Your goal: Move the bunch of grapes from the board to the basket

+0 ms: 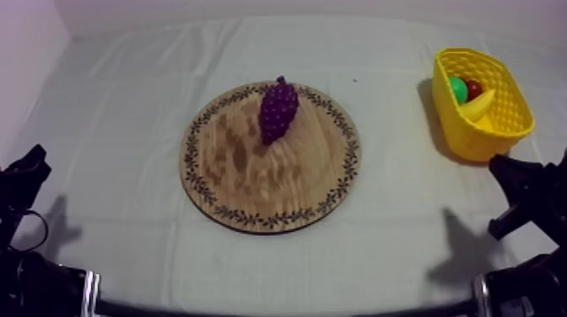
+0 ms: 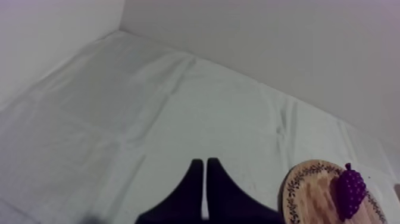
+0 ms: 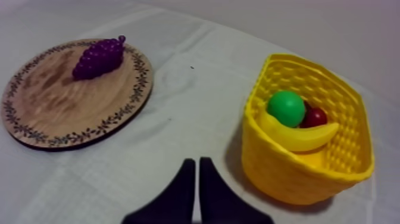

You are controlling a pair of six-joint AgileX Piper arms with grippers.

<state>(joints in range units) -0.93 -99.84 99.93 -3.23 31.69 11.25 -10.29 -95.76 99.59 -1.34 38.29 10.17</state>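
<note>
A purple bunch of grapes [image 1: 278, 110] lies on the far part of the round wooden board [image 1: 253, 181] in the middle of the table. The yellow basket [image 1: 506, 126] stands at the far right and holds a banana [image 3: 297, 137], a green fruit [image 3: 286, 108] and a small red fruit [image 3: 315, 117]. My left gripper [image 2: 204, 167] rests low at the left, shut as a narrow wedge, with the grapes [image 2: 350, 192] and board [image 2: 309, 196] well off to its side. My right gripper [image 3: 197, 167] is shut too, over bare cloth on the near side of the basket [image 3: 280, 173].
Grey-white cloth covers the table, with a wall behind it. Bare cloth lies between the board and the basket and all around the board. My arms show as black shapes at the near left [image 1: 21, 181] and near right [image 1: 527, 190].
</note>
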